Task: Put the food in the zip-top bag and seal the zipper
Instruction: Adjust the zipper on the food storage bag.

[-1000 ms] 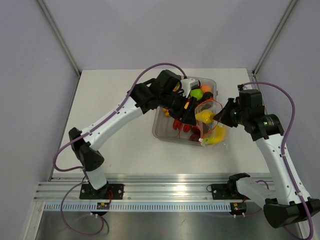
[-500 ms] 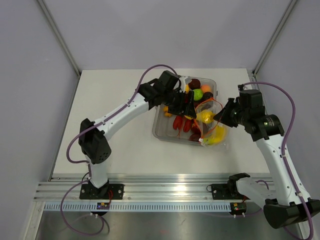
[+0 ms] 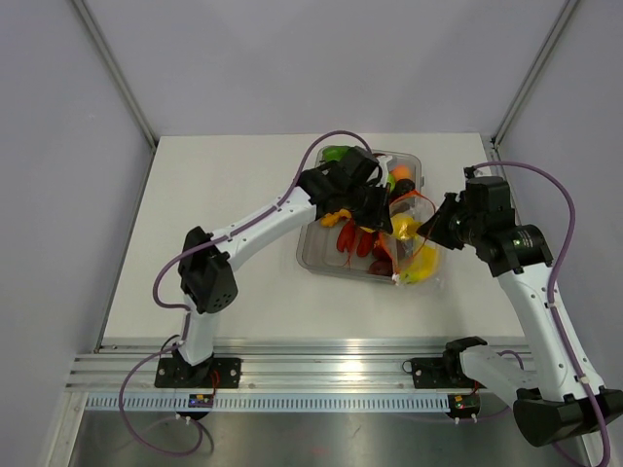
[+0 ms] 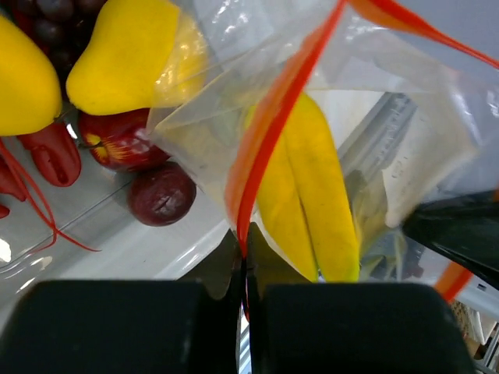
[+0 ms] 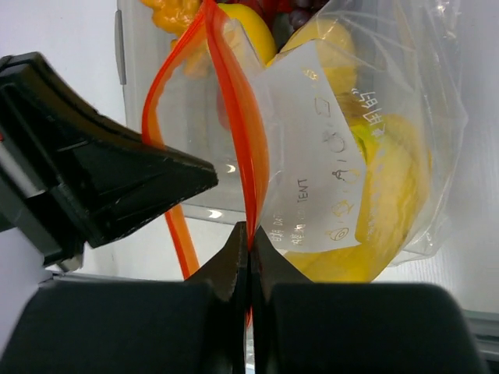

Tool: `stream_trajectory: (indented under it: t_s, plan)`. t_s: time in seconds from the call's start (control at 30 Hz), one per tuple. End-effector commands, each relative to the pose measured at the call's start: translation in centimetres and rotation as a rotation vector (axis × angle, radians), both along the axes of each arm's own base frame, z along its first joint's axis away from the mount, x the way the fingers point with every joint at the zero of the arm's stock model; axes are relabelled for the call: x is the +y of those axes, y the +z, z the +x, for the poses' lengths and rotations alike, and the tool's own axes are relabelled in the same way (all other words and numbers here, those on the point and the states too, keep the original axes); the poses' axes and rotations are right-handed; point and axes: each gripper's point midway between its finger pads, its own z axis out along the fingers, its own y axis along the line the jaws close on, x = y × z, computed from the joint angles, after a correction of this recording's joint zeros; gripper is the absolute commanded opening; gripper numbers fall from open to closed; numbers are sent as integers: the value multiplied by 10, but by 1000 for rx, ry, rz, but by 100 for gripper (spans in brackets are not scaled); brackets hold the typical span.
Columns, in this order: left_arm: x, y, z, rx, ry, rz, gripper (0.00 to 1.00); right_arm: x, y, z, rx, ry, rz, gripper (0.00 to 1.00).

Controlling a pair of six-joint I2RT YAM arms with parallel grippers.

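The clear zip-top bag [image 3: 419, 261] hangs at the tray's right edge with yellow bananas [image 4: 312, 195] inside. Its orange-red zipper [image 5: 234, 109] stands partly apart in a loop. My left gripper [image 4: 244, 243] is shut on one stretch of the zipper [image 4: 269, 132]. My right gripper [image 5: 249, 238] is shut on another stretch, close beside the bag's white label. In the top view the left gripper [image 3: 387, 222] and right gripper [image 3: 429, 232] face each other across the bag mouth. Other food lies in the tray: a dark red fruit [image 4: 161, 193], a red apple [image 4: 117, 140], a lobster claw [image 4: 51, 152].
The rigid clear tray [image 3: 313, 255] sits mid-table under the left arm, with an orange [image 3: 400, 172] at its far end. A yellow fruit [image 4: 129, 51] and purple grapes [image 4: 54, 12] lie in it too. Grey walls close in the table's sides and back.
My left gripper has swung right from over the tray to the bag's mouth and shut on the zipper. The right gripper has kept its hold and place.
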Motion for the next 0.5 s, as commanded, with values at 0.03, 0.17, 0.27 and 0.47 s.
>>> stream_trajectory:
  t_s: [0.03, 0.17, 0.27, 0.47]
  plan:
    - [-12, 58, 8, -132, -36, -129, 0, -27, -11, 10, 0, -104, -133, 0]
    - [-31, 108, 0, -167, -130, -255, 0, -70, 9, 18, 6, -249, -333, 0]
    - [-40, 139, -6, -216, -171, -341, 0, -85, 44, 17, -84, -300, -378, 0]
    - [-53, 160, -4, -239, -205, -441, 0, -95, 71, 4, -136, -328, -392, 0]
